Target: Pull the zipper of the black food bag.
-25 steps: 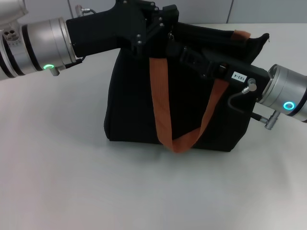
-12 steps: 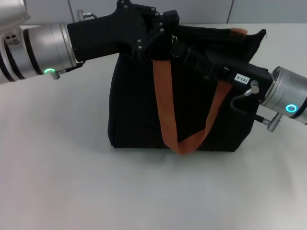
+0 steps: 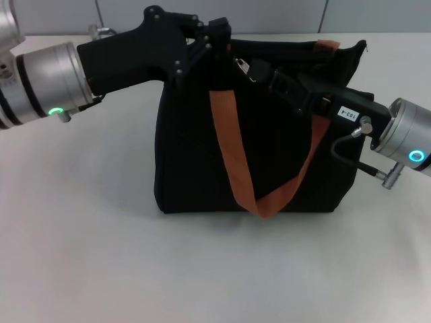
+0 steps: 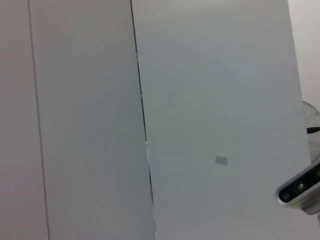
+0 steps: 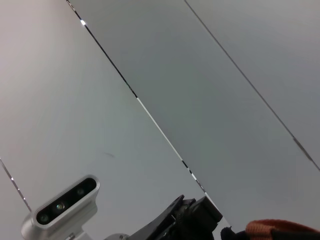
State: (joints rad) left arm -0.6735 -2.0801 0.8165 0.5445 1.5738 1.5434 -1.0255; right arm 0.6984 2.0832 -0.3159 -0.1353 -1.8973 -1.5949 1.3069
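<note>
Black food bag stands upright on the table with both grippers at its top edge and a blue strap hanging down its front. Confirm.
Not blue: the head view shows an orange-brown strap hanging down the black food bag. The left gripper and right gripper are indeed at its top edge.

A plain, pale grey-white table (image 3: 101, 269) carries a single thing, the large boxy black fabric food bag (image 3: 195, 155) with orange-brown webbing handles, which stands upright on the tabletop slightly right of centre and toward the far side.
</note>
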